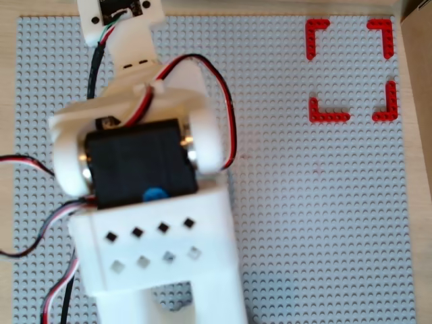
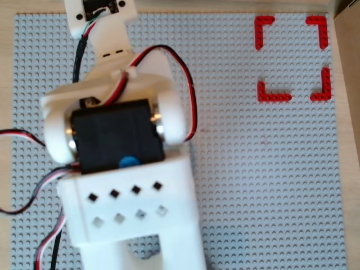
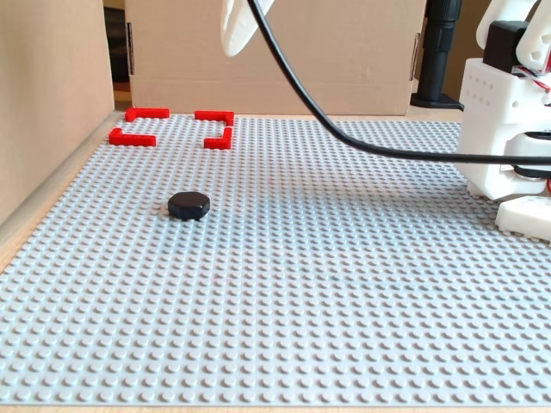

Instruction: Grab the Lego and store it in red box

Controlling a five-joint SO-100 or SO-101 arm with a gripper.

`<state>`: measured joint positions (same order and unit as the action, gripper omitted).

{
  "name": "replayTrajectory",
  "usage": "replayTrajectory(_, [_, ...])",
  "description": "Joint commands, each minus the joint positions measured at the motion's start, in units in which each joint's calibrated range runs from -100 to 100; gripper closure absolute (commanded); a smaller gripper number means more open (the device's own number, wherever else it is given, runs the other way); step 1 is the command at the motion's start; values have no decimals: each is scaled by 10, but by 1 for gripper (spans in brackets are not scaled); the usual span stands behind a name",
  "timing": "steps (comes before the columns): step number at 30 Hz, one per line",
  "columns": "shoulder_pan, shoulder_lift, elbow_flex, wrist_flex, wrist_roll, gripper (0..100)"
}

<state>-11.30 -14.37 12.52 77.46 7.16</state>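
Since the Lego [image 3: 188, 205] sits untouched on the grey baseplate [image 3: 344, 327], left of centre in the fixed view, the step in hand looks like the approach for the grab, nothing picked yet.

Gripper [image 3: 241, 26]: only one white fingertip pokes in at the top edge of the fixed view, well above the plate. Can't tell how far the jaws are spread; nothing visibly held.

Doing it well, my read:
- Come down vertically over the piece, jaws spread wider than its hex body, and close on two opposite flat faces, not on corners.
- Glossy and low-profile, so it'll likely slip if the pinch is high. Get the tips down near the studs.
- It may be seated on the studs; expect a bit of pull-off resistance, lift straight.
- Watch the black cable [image 3: 344, 129] sweeping across the fixed view, a snag risk on the carry.

Red box [image 3: 172, 127] is at upper left in the fixed view, farther back than the Lego and well apart from it. Empty inside.

View differences:
- Both overhead views show the red box [image 1: 351, 71] at upper right as a clean four-corner outline with gaps, good for aiming the drop.
- The arm [image 1: 142, 175] fills the left half in both overhead views, and the Lego doesn't show there at all.
- Only the fixed view shows the Lego and the fingertip height.
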Motion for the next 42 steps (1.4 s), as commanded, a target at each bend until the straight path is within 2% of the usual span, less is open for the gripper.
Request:
replayTrajectory(1, [3,39,-11,-26,2,96])
replayTrajectory(6, [5,100,-11,-60,2,90])
replayTrajectory(20, [6,248,-12,-136,2,90])
replayTrajectory(29, [5,267,-13,-156,2,86])
replayTrajectory(42, [14,261,-16,-170,14,86])
